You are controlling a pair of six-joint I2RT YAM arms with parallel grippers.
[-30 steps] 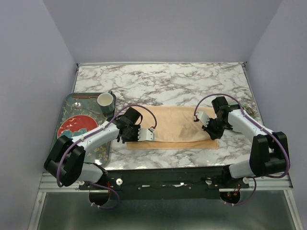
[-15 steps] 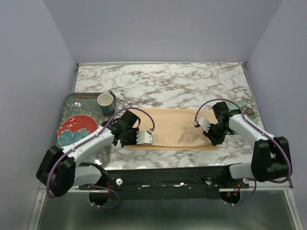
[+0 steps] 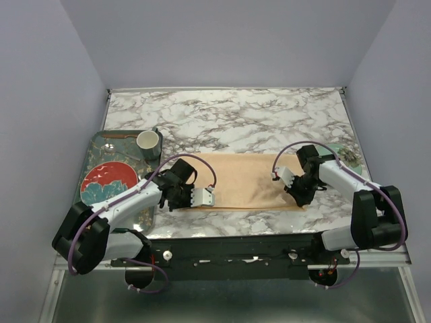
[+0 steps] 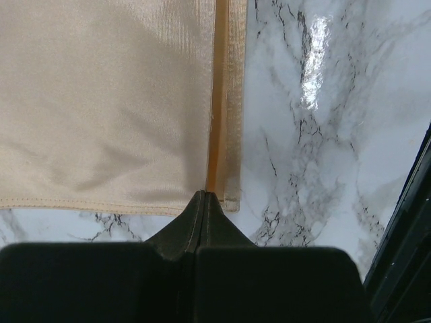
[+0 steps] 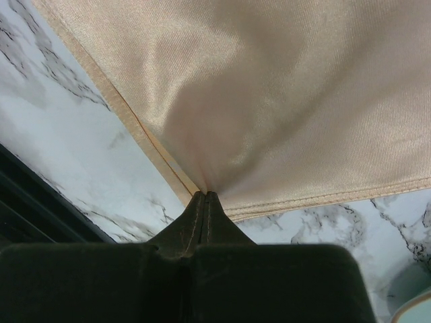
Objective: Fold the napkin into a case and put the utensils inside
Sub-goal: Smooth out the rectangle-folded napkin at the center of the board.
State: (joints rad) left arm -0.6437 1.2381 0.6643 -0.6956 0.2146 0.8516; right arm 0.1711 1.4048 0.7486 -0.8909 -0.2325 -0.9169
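Observation:
The peach-orange napkin [image 3: 246,180] lies flat and folded in layers on the marble table, a wide rectangle between my two arms. My left gripper [image 3: 199,202] is shut on the napkin's left edge close to the near corner; in the left wrist view the gripper [image 4: 205,194] pinches where the upper layer [image 4: 108,101] ends beside a narrow lower strip [image 4: 232,101]. My right gripper [image 3: 301,196] is shut on the near right corner, and the napkin [image 5: 269,94] puckers into the gripper [image 5: 205,194]. A thin brownish piece [image 3: 121,134] on the tray may be one of the utensils; it is too small to tell.
A dark green patterned tray [image 3: 145,214] stands at the left with a red plate [image 3: 108,182] and a pale cup [image 3: 148,141]. A pale green dish [image 3: 351,160] sits right of the napkin. The table's near edge [image 3: 236,235] runs just below the napkin.
Both grippers have moved toward the near edge of the table, still shut on the cloth. The napkin now lies flatter and its near edge is straighter.

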